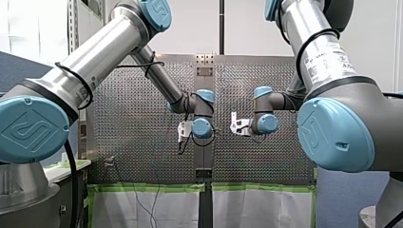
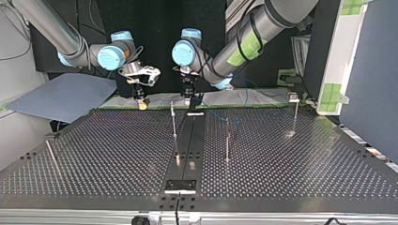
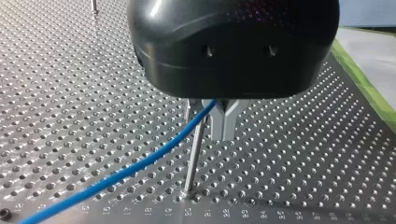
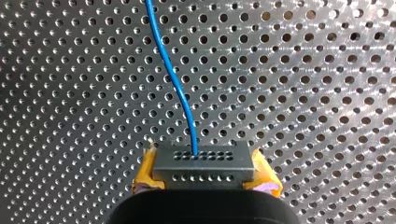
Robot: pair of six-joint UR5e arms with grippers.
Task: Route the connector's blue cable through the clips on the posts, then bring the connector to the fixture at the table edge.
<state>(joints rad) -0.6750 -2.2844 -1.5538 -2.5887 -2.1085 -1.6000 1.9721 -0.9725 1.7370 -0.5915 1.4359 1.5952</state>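
Note:
In the right wrist view my right gripper (image 4: 203, 176) is shut on a small grey connector (image 4: 203, 162), held between its yellow pads (image 4: 145, 173). The blue cable (image 4: 175, 79) leaves the connector's face and runs ahead over the perforated plate. In the left wrist view my left gripper (image 3: 222, 133) has its metal fingers shut on the blue cable (image 3: 140, 164), which slopes down and away to one side. A thin metal post (image 3: 194, 154) stands right beside those fingers. In the top view my right gripper (image 2: 141, 103) and my left gripper (image 2: 189, 100) hang side by side near the far table edge.
Several thin posts stand on the perforated table (image 2: 291, 168): one (image 2: 173, 119) near the centre strip, one (image 2: 227, 140) to its right, one (image 2: 295, 115) far right, one (image 2: 49, 152) at the left. A black plate (image 2: 179, 186) sits at the near edge.

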